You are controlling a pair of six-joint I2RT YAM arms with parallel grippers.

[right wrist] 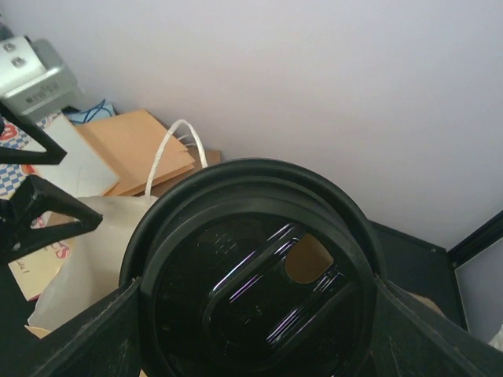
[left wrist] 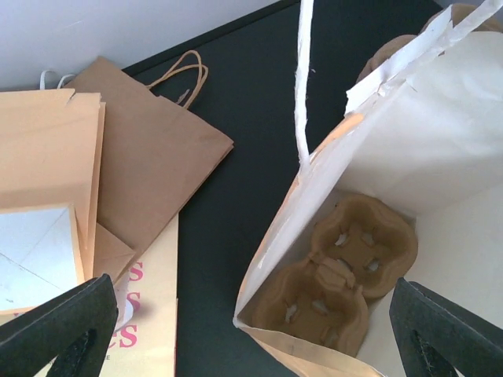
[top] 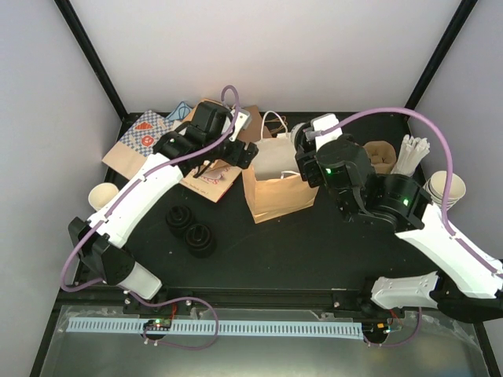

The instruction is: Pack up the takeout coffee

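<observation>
Overhead view of a dark surface [top: 314,243] with one brown paper bag [top: 275,196] standing open just past centre, toward 12 o'clock. The right gripper [right wrist: 251,314] hangs at the bag's 1 o'clock corner, its jaws partly spread and holding one lidded coffee cup [right wrist: 251,275]. The right wrist view shows only the glossy black lid, gripped at its 3 and 9 o'clock sides, with the cup body hidden beneath. At the bottom of the bag lies one brown pulp carrier [left wrist: 342,271], both of its two wells empty. The left gripper [left wrist: 251,314] hovers at the bag's 10 o'clock edge, jaws wide apart and holding nothing. The cup probably has thin paper walls that crush easily, and the lid looks slick and could pop off. The safest hold is likely at the stiff rim under the lid, with the cup kept upright. Two stacks of loose black lids [top: 191,229] sit at 8 o'clock. Lidless cream cups stand at 9 o'clock [top: 102,195] and 3 o'clock [top: 446,187].
</observation>
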